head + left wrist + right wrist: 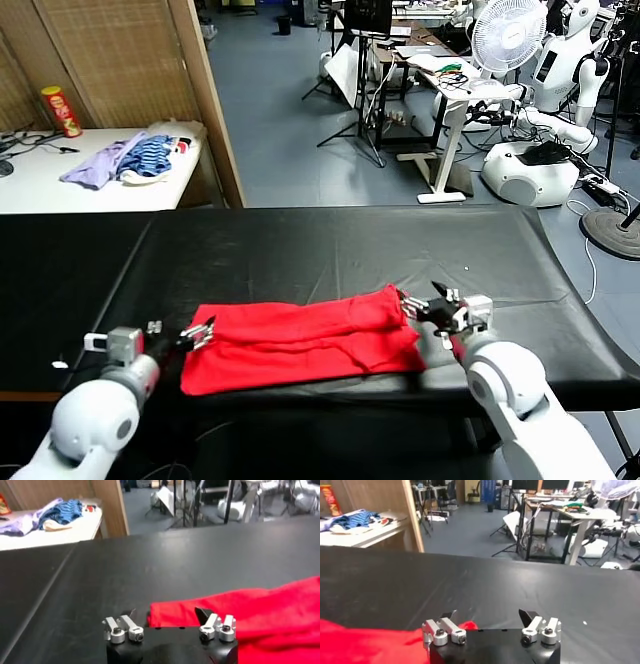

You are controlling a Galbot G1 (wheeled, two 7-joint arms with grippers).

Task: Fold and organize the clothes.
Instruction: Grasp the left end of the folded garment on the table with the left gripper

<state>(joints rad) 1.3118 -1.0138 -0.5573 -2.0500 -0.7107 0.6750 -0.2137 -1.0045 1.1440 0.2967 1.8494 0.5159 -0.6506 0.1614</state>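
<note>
The clothes are one bright red T-shirt (300, 340), lying folded into a long flat band near the front of the black table (330, 250). My left gripper (198, 333) sits at the shirt's left end, open, its fingers apart over the cloth edge and holding nothing. In the left wrist view the left gripper (167, 615) straddles the corner of the red shirt (260, 615). At the shirt's right end my right gripper (420, 305) is open too. In the right wrist view the right gripper (489, 616) has bare black table between its fingers, and the red shirt (370, 642) lies beside one finger.
A white side table (40, 180) at the back left carries a lilac and blue-striped garment pile (130, 160) and a chips can (62, 110). A wooden screen (215, 100) stands behind the black table. Desks, a fan (508, 35) and another robot (560, 70) stand far back right.
</note>
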